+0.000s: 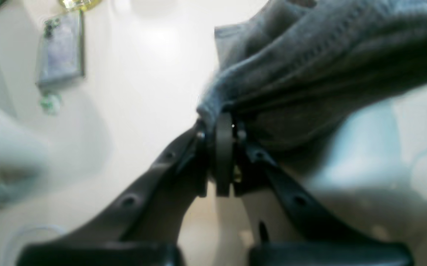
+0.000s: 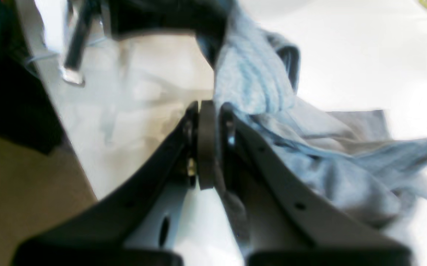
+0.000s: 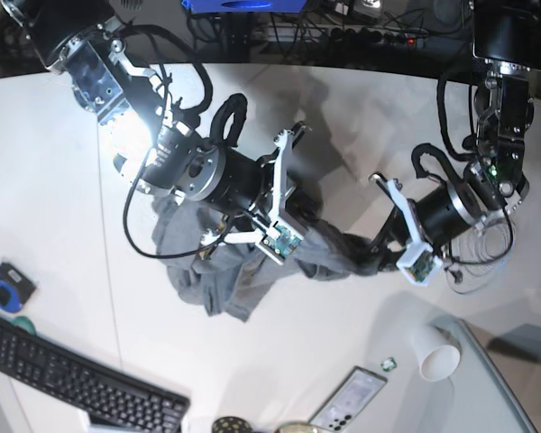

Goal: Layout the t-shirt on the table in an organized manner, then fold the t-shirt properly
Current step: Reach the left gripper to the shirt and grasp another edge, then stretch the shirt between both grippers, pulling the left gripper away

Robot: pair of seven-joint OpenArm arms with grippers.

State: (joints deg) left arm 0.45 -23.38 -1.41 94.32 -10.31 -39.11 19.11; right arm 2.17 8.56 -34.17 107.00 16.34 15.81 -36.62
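Note:
The grey t-shirt (image 3: 218, 271) lies bunched on the white table (image 3: 54, 180), with one end drawn out to the right. In the left wrist view my left gripper (image 1: 224, 120) is shut on a gathered fold of the t-shirt (image 1: 309, 66), which is lifted off the table (image 1: 143, 74). In the base view that left gripper (image 3: 353, 257) meets the cloth's right end. My right gripper (image 2: 207, 109) is shut, with t-shirt (image 2: 309, 159) cloth pinched at its tip and trailing along its right finger. Seen from the base, the right gripper (image 3: 320, 244) sits close to the left one.
A phone (image 3: 347, 401) lies near the front edge and also shows in the left wrist view as phone (image 1: 61, 50). A paper cup (image 3: 435, 352) stands beside a grey glass panel (image 3: 491, 392). A keyboard (image 3: 72, 383) and a blue tape roll (image 3: 4, 284) sit front left. Cables (image 3: 487, 239) loop at right.

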